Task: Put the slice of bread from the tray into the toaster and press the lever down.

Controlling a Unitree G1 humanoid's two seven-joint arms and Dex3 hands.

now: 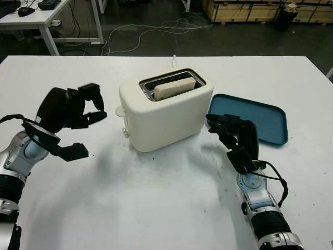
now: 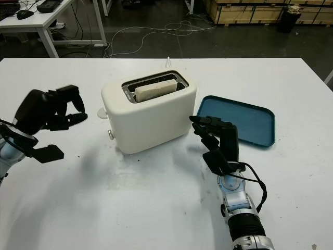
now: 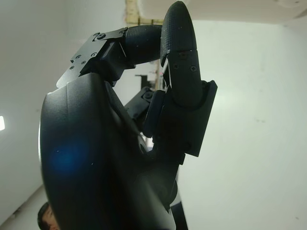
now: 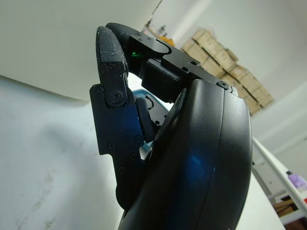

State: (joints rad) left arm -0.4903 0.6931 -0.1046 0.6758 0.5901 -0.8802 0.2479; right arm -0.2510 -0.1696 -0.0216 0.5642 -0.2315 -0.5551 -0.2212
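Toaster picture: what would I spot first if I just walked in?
Probably the cream toaster in the middle of the white table, with a slice of bread poking out of its slot. The robot's left hand hovers near its lever, and an empty blue tray lies beside its right hand.

Bare counter (image 1: 156, 198) lies open in front of the toaster (image 1: 166, 112). The left hand (image 1: 70, 112) hangs just beside its lever (image 1: 120, 111) end; the right hand (image 1: 234, 138) fills the gap between toaster and tray (image 1: 255, 117).
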